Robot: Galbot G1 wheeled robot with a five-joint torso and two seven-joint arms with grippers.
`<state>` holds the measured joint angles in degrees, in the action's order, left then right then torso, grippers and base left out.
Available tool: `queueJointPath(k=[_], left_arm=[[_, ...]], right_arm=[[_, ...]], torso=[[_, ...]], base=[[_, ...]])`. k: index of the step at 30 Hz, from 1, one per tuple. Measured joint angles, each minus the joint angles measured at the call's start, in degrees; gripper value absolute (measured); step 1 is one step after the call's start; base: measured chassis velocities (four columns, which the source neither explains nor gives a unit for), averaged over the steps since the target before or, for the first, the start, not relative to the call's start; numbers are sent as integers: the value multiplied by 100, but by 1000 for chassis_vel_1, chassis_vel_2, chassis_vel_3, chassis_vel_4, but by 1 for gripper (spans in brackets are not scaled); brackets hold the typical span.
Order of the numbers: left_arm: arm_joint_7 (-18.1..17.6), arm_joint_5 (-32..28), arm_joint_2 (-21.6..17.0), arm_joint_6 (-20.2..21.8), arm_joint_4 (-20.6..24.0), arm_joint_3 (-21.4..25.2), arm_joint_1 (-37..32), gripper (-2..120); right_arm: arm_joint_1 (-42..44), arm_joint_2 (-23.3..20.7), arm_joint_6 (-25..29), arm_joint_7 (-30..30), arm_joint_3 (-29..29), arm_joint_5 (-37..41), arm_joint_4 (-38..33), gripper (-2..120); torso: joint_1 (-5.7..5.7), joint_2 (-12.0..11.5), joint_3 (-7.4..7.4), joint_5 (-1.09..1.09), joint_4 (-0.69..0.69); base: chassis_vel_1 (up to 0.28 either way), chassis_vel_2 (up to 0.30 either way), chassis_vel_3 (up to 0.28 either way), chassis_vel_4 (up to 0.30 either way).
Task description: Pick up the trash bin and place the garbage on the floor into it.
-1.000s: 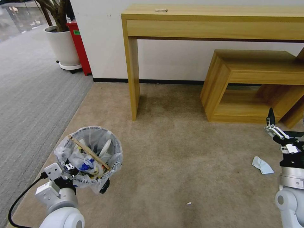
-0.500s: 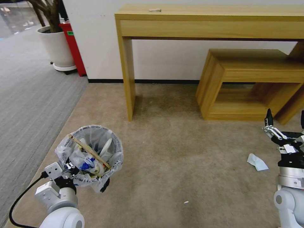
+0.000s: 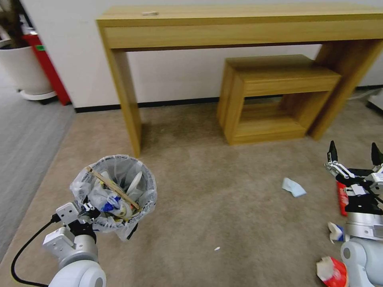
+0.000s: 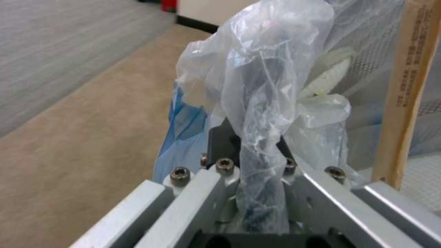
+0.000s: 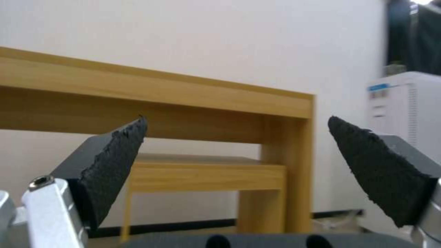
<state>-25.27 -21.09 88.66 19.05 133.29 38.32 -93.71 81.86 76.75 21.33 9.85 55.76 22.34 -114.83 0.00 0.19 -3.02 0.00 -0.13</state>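
My left gripper (image 3: 85,210), lower left of the head view, is clamped on the bin (image 3: 115,191) by its rim and bag (image 4: 257,103) alone. That is my worry: thin plastic could slip or tear and tip the full bin. One stick (image 3: 113,191) lies across its mouth and could fall out if it tilts.

My right gripper (image 3: 353,165), lower right, hangs spread wide and empty above the floor (image 3: 223,207). Beside that arm I count three pieces close in: a red-white wrapper (image 3: 331,272), a small white-blue scrap (image 3: 336,232) and a red packet (image 3: 342,198). Farther out lies one blue tissue (image 3: 293,187). The arm partly hides the near litter, so I could misjudge a grasp.
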Motion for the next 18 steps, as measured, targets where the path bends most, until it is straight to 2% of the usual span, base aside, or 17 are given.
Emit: queueJointPath(k=[18], left_arm=[[-2, 2, -26, 0, 114, 9, -69, 0]], right_arm=[[56, 1, -14, 2, -57, -56, -2, 100]], torso=[[0, 0, 0, 0, 1]], base=[[-128, -131, -123, -126]])
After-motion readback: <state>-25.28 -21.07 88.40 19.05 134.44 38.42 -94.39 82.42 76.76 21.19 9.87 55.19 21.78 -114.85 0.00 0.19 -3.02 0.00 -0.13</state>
